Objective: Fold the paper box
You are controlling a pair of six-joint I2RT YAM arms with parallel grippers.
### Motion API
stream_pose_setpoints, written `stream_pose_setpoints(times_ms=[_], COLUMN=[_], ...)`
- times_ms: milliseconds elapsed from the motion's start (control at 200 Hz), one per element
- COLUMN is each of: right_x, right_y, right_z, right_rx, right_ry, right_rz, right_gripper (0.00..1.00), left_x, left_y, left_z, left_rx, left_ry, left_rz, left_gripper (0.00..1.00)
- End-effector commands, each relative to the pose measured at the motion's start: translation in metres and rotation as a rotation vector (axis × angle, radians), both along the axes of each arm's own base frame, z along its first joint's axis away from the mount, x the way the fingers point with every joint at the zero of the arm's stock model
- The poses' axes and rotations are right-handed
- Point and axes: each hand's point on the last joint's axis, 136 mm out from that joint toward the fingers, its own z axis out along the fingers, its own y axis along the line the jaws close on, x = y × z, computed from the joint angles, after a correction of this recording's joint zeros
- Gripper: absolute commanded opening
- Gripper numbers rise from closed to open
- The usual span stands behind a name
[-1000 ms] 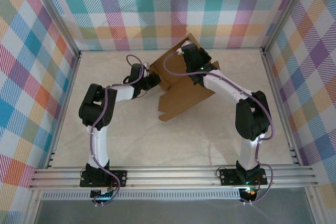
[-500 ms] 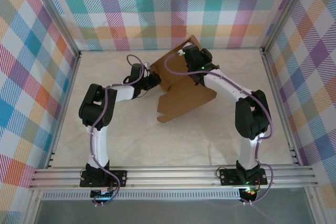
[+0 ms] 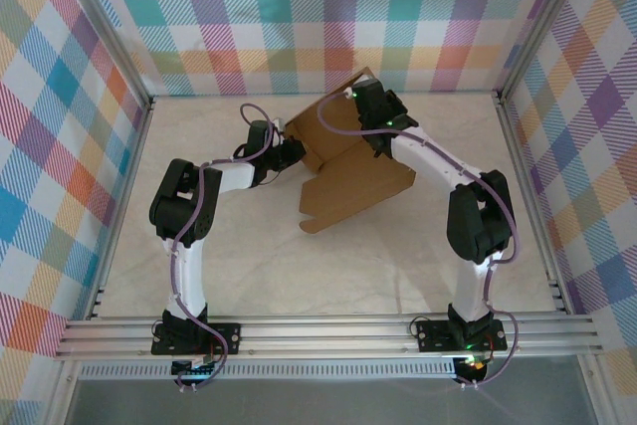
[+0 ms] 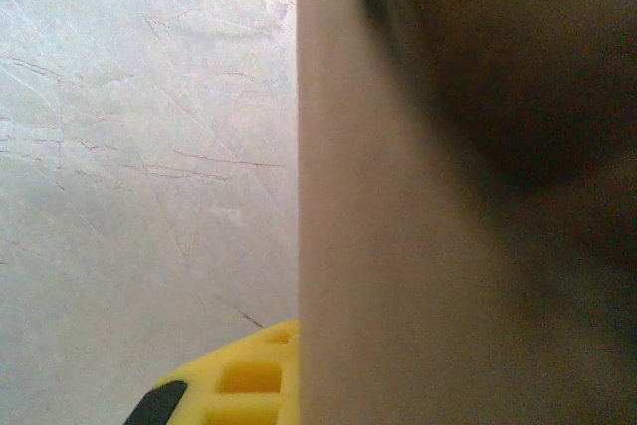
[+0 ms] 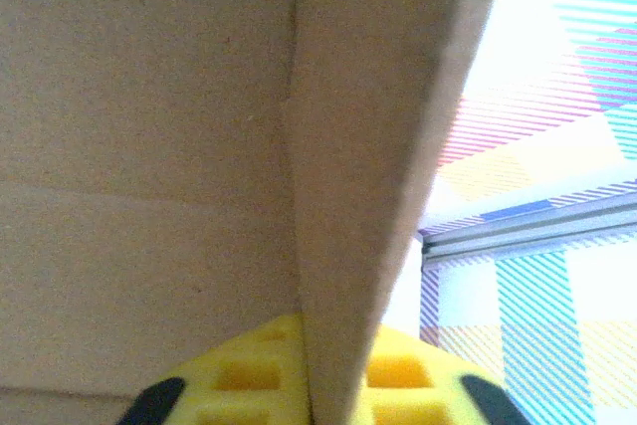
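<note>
The paper box [image 3: 353,191] is a brown cardboard sheet, partly folded, at the back middle of the table. One large panel slopes toward the front, and another flap stands up behind it. My left gripper [image 3: 292,153] is shut on the box's left edge. In the left wrist view the cardboard [image 4: 448,246] runs edge-on past one yellow finger [image 4: 234,380] and hides the other. My right gripper [image 3: 360,106] is shut on the raised rear flap. In the right wrist view that flap [image 5: 368,146] sits between both yellow fingers [image 5: 249,370].
Plaid walls close in the pale table [image 3: 299,276] on three sides, and the box lies near the back wall. An aluminium rail [image 3: 328,330] crosses the front by the arm bases. A frame rail [image 5: 528,231] lies just past the flap in the right wrist view.
My right gripper has shifted slightly right and back along the raised flap. The sloping front panel has swung a little to the right. The left arm has stayed still.
</note>
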Motion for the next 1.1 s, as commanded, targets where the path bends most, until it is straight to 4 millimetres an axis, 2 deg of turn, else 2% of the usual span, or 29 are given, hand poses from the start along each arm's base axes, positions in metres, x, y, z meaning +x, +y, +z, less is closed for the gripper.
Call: stream_pose_setpoints(times_ms=[0, 190, 245, 280, 315, 345, 390, 635, 650, 675, 700, 975, 1095], right_x=[-0.004, -0.001, -0.001, -0.001, -0.001, -0.001, -0.001, -0.001, -0.001, -0.002, -0.002, -0.016, -0.02], right_y=[0.014, 0.01, 0.011, 0.011, 0.011, 0.011, 0.01, 0.009, 0.009, 0.009, 0.009, 0.015, 0.015], right_z=[-0.025, -0.027, -0.026, -0.027, -0.027, -0.028, -0.029, -0.029, -0.029, -0.028, -0.025, -0.004, 0.002], right_rx=[-0.034, -0.062, -0.057, -0.058, -0.059, -0.064, -0.069, -0.07, -0.067, -0.06, -0.05, 0.091, 0.125], right_ry=[0.072, 0.053, 0.049, 0.051, 0.051, 0.055, 0.053, 0.038, 0.038, 0.035, 0.031, 0.028, 0.021], right_rz=[0.051, 0.03, 0.03, 0.031, 0.031, 0.031, 0.03, 0.019, 0.02, 0.019, 0.016, 0.037, 0.039], right_gripper=[0.0, 0.0, 0.25, 0.3, 0.28, 0.2, 0.0, 0.0, 0.03, 0.15, 0.2, 0.45, 0.61], left_x=[-0.004, -0.004, -0.004, -0.004, -0.005, -0.004, -0.005, -0.005, -0.004, -0.005, -0.005, -0.005, -0.005], left_y=[-0.014, -0.013, -0.014, -0.014, -0.013, -0.013, -0.013, -0.013, -0.013, -0.013, -0.013, -0.012, -0.013], left_z=[0.01, 0.009, 0.009, 0.01, 0.009, 0.01, 0.009, 0.011, 0.01, 0.011, 0.012, 0.01, 0.01], left_rx=[-0.015, -0.015, -0.015, -0.015, -0.014, -0.015, -0.015, -0.014, -0.013, -0.013, -0.014, -0.012, -0.012], left_ry=[-0.019, -0.018, -0.019, -0.019, -0.018, -0.019, -0.018, -0.02, -0.02, -0.019, -0.021, -0.016, -0.016], left_rz=[-0.056, -0.056, -0.057, -0.057, -0.057, -0.057, -0.057, -0.055, -0.054, -0.054, -0.053, -0.051, -0.052], left_gripper=[0.0, 0.0, 0.0, 0.0, 0.0, 0.0, 0.0, 0.0, 0.0, 0.0, 0.0, 0.0, 0.0])
